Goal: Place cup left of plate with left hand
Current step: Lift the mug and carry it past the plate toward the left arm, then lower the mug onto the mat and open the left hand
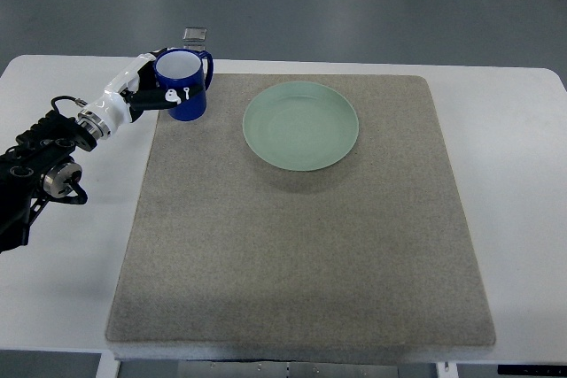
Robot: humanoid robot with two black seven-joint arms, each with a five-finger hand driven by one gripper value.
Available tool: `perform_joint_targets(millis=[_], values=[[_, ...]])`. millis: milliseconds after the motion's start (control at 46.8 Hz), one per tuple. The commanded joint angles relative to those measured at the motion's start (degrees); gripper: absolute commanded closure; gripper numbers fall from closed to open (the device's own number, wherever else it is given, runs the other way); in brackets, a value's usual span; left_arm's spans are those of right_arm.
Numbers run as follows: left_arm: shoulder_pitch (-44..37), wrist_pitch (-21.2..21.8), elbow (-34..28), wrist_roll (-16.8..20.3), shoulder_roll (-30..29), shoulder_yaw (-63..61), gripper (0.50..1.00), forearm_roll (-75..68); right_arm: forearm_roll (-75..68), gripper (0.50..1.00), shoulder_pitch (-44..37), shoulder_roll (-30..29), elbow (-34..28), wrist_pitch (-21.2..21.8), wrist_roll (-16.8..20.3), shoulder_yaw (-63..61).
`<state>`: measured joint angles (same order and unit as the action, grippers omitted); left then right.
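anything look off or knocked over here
Nothing stands out. The blue cup is upright in the left hand at the mat's far-left corner, left of the green plate, which lies flat. No spills or damage visible.

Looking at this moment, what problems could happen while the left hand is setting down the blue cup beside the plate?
1. The blue ceramic cup sits at the far left corner of the grey felt mat, so its base might straddle the mat's edge and tip on release.
2. The left hand has fingers wrapped around the cup's side; opening them carelessly might drag it over.
3. The pale green round plate lies to the right; a push that way could knock it.
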<state>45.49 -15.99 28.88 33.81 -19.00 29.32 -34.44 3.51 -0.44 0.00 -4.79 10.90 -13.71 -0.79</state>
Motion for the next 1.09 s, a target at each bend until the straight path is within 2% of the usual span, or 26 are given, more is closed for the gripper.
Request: perform_joint_targets(millis=[0, 107, 192, 235, 321, 363, 727, 770, 791, 941, 1005, 1069], values=[[-0.3, 1.2, -0.1, 0.1, 0.2, -0.1, 0.844, -0.1, 0.0, 0.568, 0.0, 0.0, 0.0, 0.0, 0.0, 0.0], [-0.6, 2.0, -0.1, 0.1, 0.3, -0.1, 0.834, 0.0, 0.0, 0.568, 0.0, 0.0, 0.0, 0.0, 0.0, 0.0], [-0.5, 2.4, -0.1, 0.0, 0.4, -0.1, 0.793, 0.3, 0.0, 0.568, 0.0, 0.0, 0.0, 0.0, 0.0, 0.0], [-0.5, 2.5, -0.1, 0.0, 0.4, 0.0, 0.744, 0.4, 0.0, 0.568, 0.0, 0.0, 0.0, 0.0, 0.0, 0.0], [-0.6, 3.2, -0.1, 0.0, 1.0, 0.0, 0.718, 0.5, 0.0, 0.568, 0.0, 0.0, 0.0, 0.0, 0.0, 0.0], [-0.7, 3.5, -0.1, 0.0, 1.1, -0.1, 0.688, 0.5, 0.0, 0.568, 0.0, 0.0, 0.0, 0.0, 0.0, 0.0], [-1.4, 3.9, -0.1, 0.0, 1.2, 0.0, 0.604, 0.6, 0.0, 0.568, 0.0, 0.0, 0.0, 0.0, 0.0, 0.0], [-1.4, 3.9, -0.1, 0.0, 1.2, 0.0, 0.551, 0.6, 0.0, 0.568, 0.0, 0.0, 0.0, 0.0, 0.0, 0.0], [-1.4, 3.9, -0.1, 0.0, 1.2, 0.0, 0.540, 0.6, 0.0, 0.568, 0.0, 0.0, 0.0, 0.0, 0.0, 0.0], [-1.4, 3.9, -0.1, 0.0, 1.2, 0.2, 0.534, 0.7, 0.0, 0.568, 0.0, 0.0, 0.0, 0.0, 0.0, 0.0], [-1.4, 3.9, 0.0, 0.0, 1.2, 0.4, 0.506, 0.8, 0.0, 0.568, 0.0, 0.0, 0.0, 0.0, 0.0, 0.0], [-1.5, 3.9, 0.0, 0.0, 1.2, 0.9, 0.504, 1.0, 0.0, 0.568, 0.0, 0.0, 0.0, 0.0, 0.0, 0.0]])
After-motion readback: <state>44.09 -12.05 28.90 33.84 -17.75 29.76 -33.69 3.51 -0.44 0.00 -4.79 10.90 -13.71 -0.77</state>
